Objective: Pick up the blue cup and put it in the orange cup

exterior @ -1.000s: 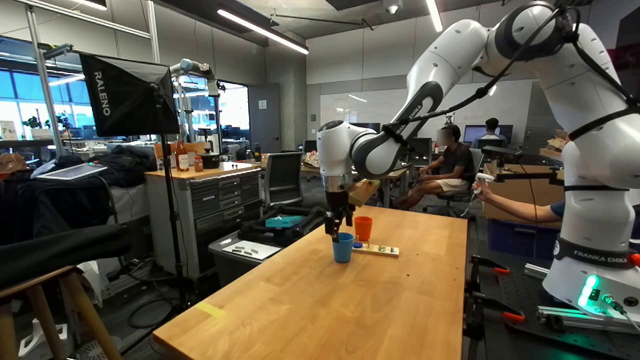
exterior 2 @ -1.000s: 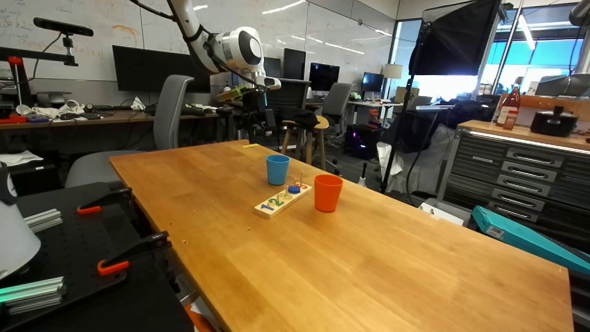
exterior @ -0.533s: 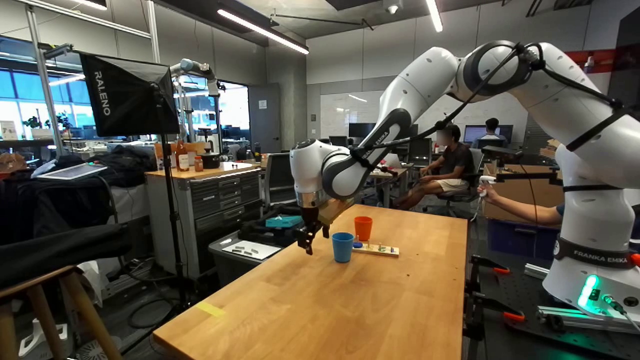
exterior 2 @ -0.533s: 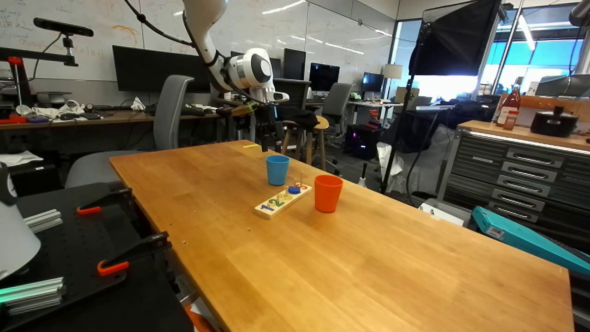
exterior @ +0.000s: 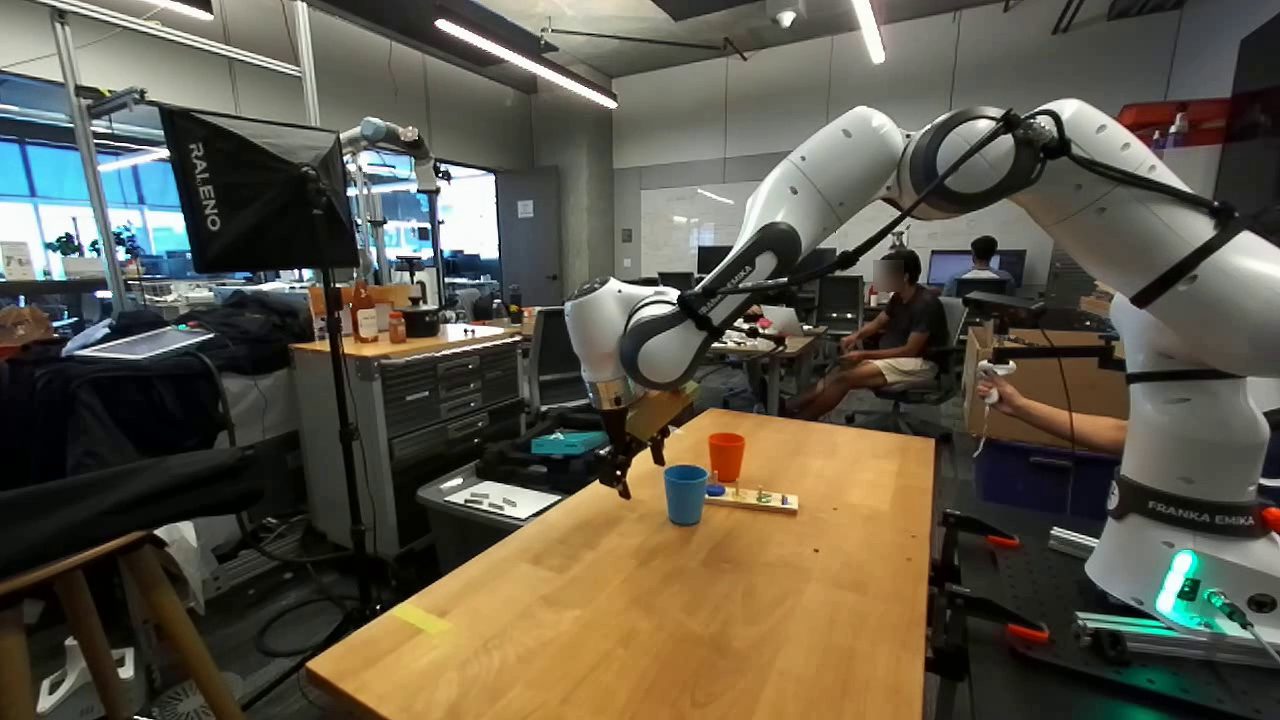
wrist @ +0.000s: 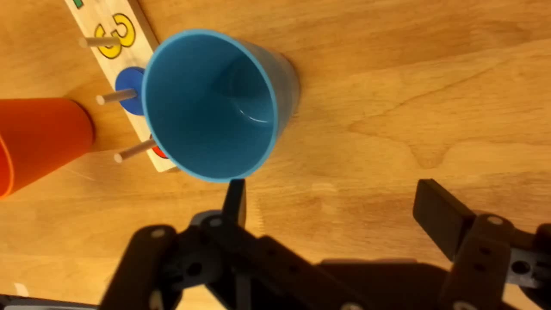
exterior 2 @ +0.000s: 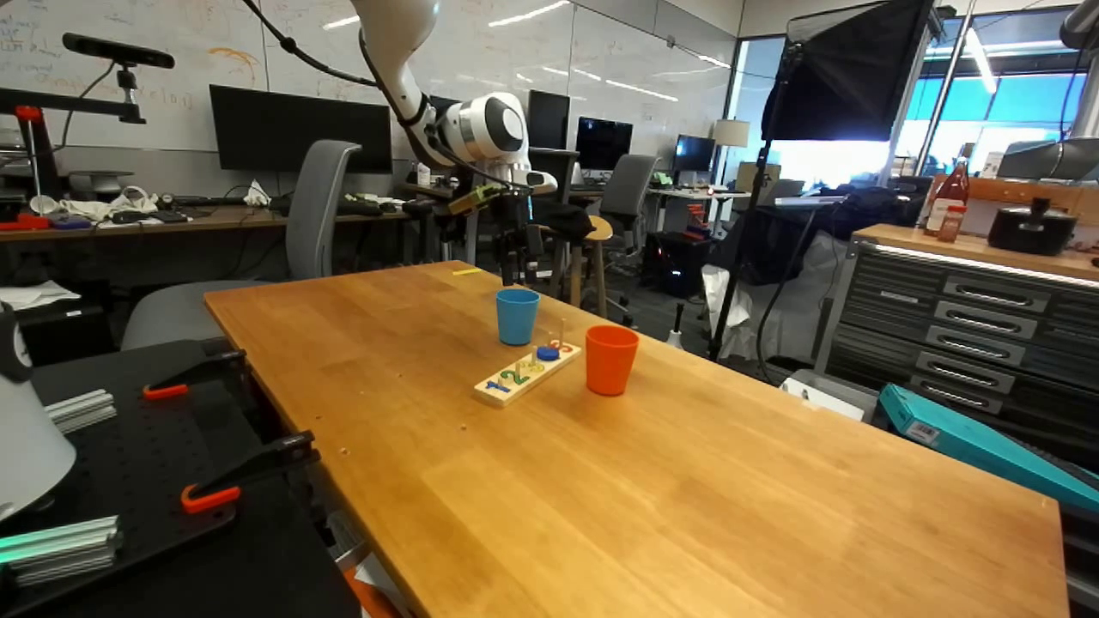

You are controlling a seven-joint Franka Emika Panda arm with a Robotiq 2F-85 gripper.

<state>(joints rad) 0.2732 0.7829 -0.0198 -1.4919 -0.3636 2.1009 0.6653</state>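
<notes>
In an exterior view a wooden table (exterior: 780, 620) spans the lower middle of the frame; the blue cup (exterior: 685, 498) stands upright on it near the centre; the orange cup (exterior: 727, 456), also upright, is above and to the right; a wooden peg board (exterior: 772, 504) lies just right of the blue cup, below the orange cup; the gripper (exterior: 642, 477) hangs just up and left of the blue cup, its jaws apart; the white robot arm (exterior: 815, 180) arches across the right half; its base (exterior: 1125, 560) glows green at lower right; a black softbox (exterior: 260, 190) stands at upper left
</notes>
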